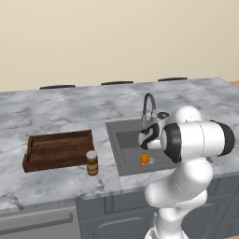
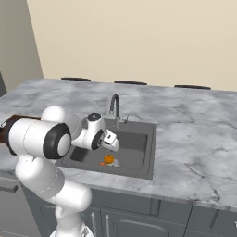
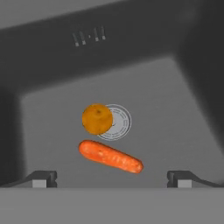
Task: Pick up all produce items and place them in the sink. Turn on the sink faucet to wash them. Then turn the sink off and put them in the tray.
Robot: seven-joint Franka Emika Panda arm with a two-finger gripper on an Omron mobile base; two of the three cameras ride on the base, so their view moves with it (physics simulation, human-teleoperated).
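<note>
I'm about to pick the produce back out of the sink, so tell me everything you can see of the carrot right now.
The carrot is a short orange-red piece with rounded ends and a slightly mottled skin. It lies flat on the dark grey floor of the sink, just beside the round orange fruit, which partly covers the silver drain. Whether the two touch is unclear; the hand view shows a thin gap. The open gripper hangs above it, touching nothing.
</note>
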